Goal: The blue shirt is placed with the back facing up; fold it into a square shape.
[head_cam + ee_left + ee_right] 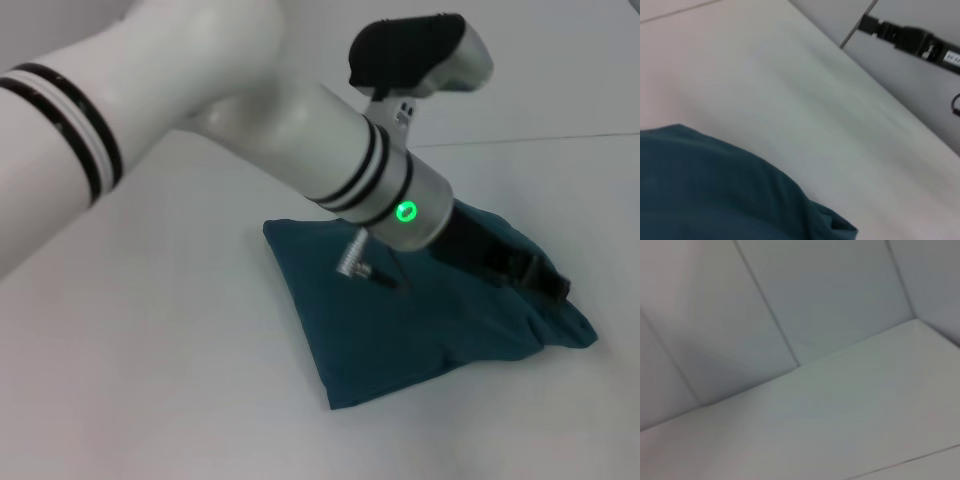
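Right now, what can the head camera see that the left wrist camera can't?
Only the head view shows the whole blue shirt folded into a compact, roughly square bundle, and the robot's left arm reaching across it, with the left tool low over the shirt's right edge. Only the left wrist view shows the black right tool with a white label against the grey wall beyond the table. Both show the teal-blue shirt cloth lying on the white table. The right tool is not in the head view.
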{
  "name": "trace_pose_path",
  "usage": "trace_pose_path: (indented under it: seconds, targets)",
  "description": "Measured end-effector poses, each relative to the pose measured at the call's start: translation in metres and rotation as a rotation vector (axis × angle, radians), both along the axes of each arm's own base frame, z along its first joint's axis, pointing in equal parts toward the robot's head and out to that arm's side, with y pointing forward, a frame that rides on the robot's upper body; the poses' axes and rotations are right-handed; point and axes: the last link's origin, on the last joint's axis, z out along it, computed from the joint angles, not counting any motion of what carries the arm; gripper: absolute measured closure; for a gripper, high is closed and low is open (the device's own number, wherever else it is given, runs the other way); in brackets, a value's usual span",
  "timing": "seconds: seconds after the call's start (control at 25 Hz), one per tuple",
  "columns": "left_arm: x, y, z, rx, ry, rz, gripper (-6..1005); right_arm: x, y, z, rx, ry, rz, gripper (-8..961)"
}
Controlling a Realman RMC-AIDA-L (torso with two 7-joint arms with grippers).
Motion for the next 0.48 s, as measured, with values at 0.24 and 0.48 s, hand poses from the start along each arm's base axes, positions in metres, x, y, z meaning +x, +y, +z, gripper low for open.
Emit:
trace_pose_path:
  seconds: [0.24, 0.48]
  targets:
    - [-0.031, 0.019, 0.052, 0.027, -0.157, 0.046, 221, -0.021, 0.003, -0.002, -0.095, -0.034, 0.115, 953]
    - [-0.098, 0.022, 0.105, 0.131, -0.294, 0.074, 68, -0.063, 0.001, 0.005, -0.27, -0.104, 0.263, 952]
